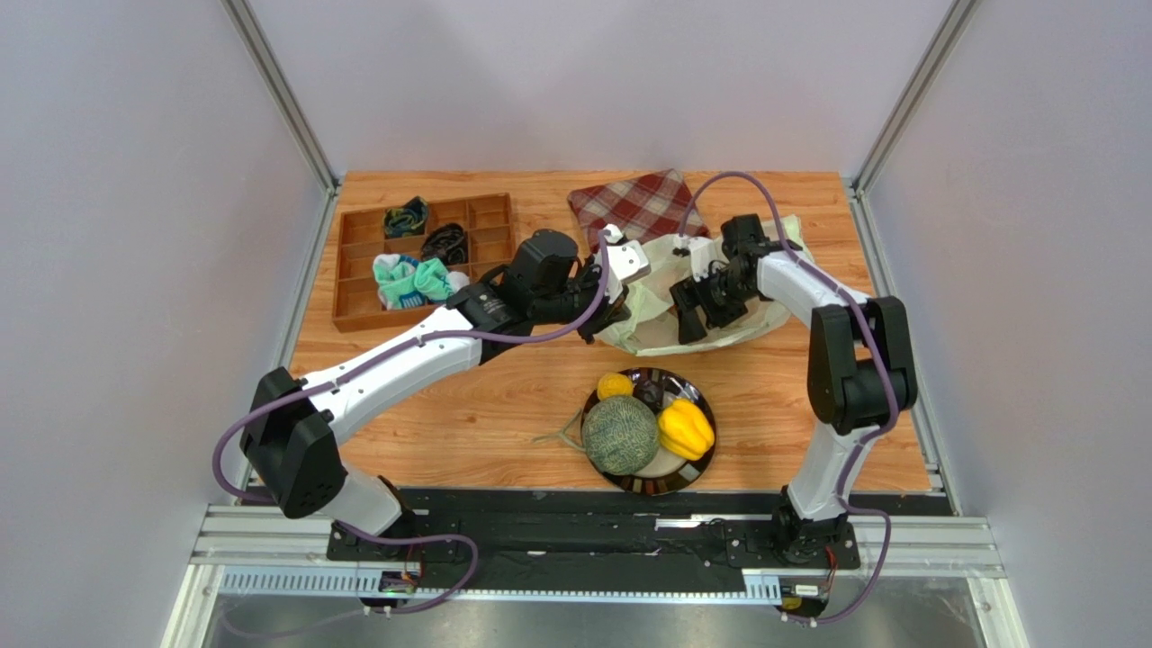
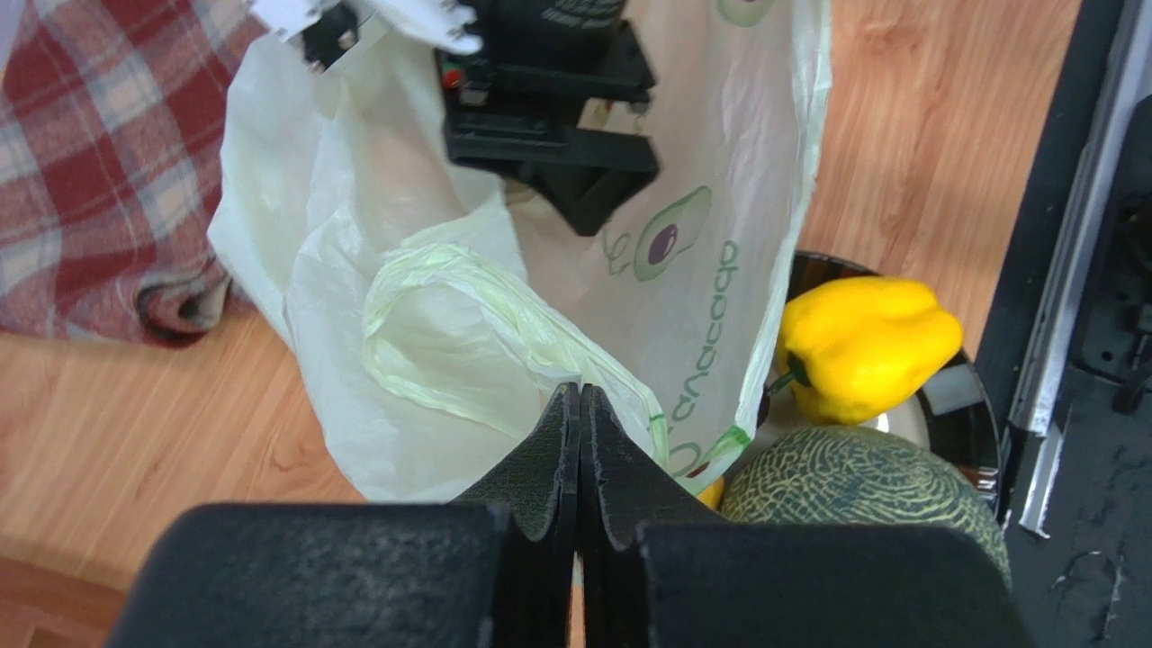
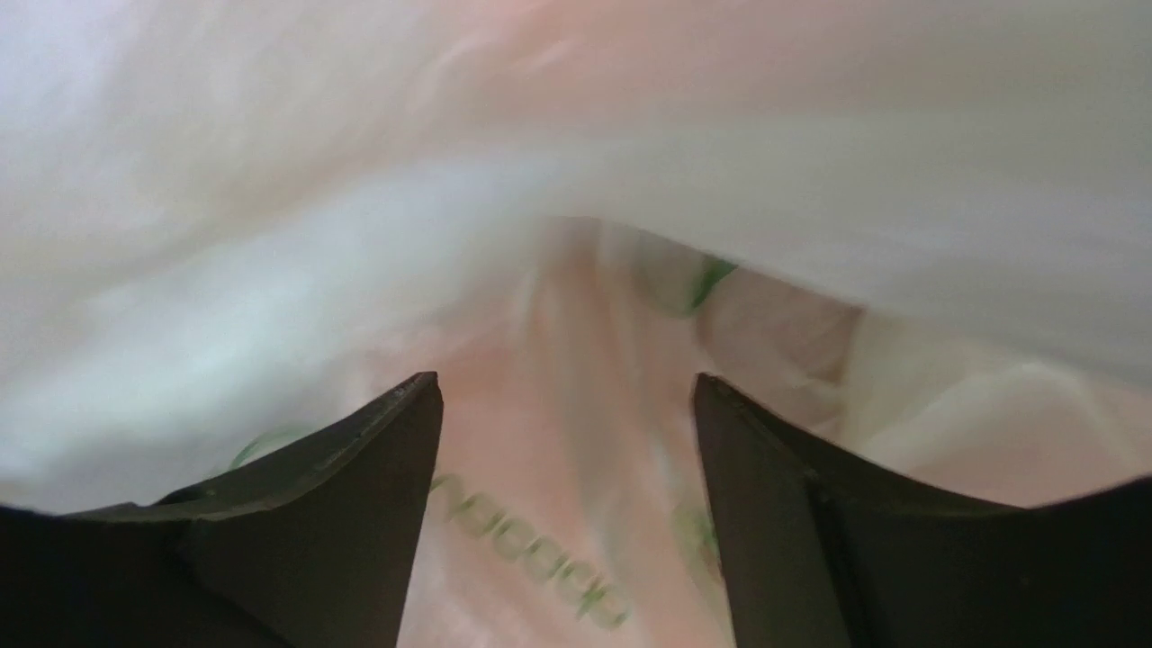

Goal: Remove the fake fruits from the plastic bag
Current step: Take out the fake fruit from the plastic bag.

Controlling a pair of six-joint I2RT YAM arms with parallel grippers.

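Observation:
The plastic bag lies crumpled at the back of the table, pale with a green print. My left gripper is shut, pinching the bag's near edge beside a loop handle. My right gripper is open inside the bag, with only bag film between its fingers; from the left wrist it shows as a black block in the bag's mouth. Four fake fruits rest on the dark-rimmed plate: a netted melon, a yellow pepper-like piece, a small yellow citrus and a dark round one. Any fruit inside the bag is hidden.
A red plaid cloth lies behind the bag. A wooden divided tray with socks and dark items sits at the back left. The plate stands just in front of the bag, near the black base rail.

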